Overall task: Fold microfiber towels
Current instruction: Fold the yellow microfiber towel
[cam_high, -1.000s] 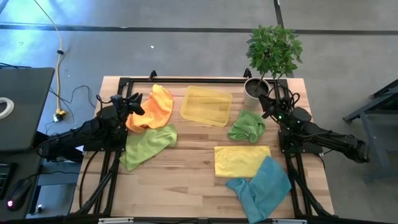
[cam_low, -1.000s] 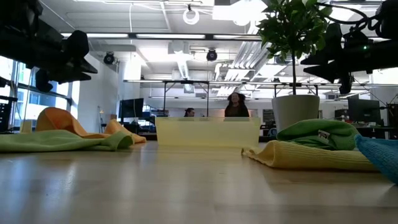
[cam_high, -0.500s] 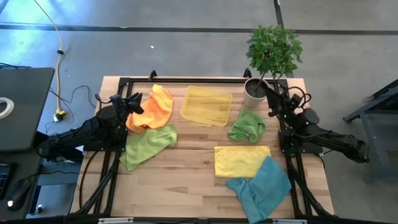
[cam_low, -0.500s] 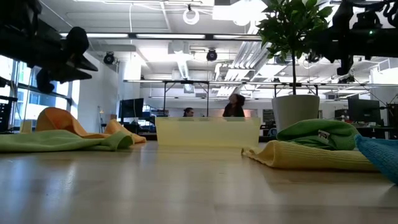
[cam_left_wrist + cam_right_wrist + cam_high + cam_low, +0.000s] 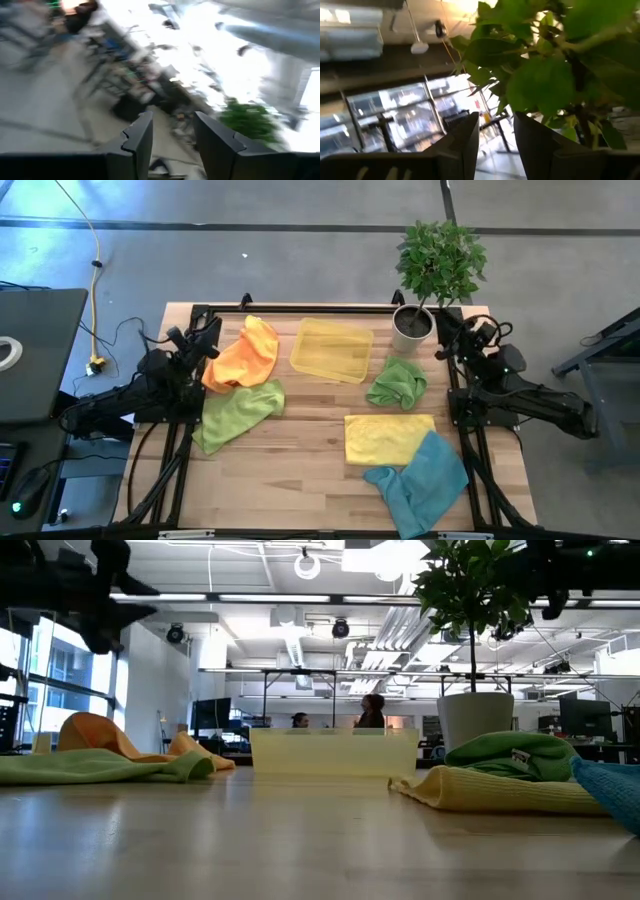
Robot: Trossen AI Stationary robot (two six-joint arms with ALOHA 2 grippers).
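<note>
Both arms rising at the table edges, nothing in hand. Left gripper (image 5: 203, 332) is at the far-left corner just beside the orange towel (image 5: 245, 355), fingers (image 5: 141, 142) parted with a narrow empty gap, pointed up into the room rather than at the cloth. Right gripper (image 5: 447, 323) is at the far-right corner next to the potted plant (image 5: 438, 265), also parted, narrow gap, empty, aimed up into the leaves.

Towels are all loose on the wooden table (image 5: 300, 470):
- orange far-left, overlapping a crumpled light green towel (image 5: 235, 412) just nearer
- second green towel (image 5: 397, 382) bunched right of the yellow tray (image 5: 332, 348)
- yellow towel (image 5: 388, 438) lying flat near-right, looks already folded or at least squared
- teal towel (image 5: 422, 480) overlapping its near corner

Tray is empty, presumably the drop spot for finished towels. My read: task barely begun; arms raised clear so they don't snag cloth.
</note>
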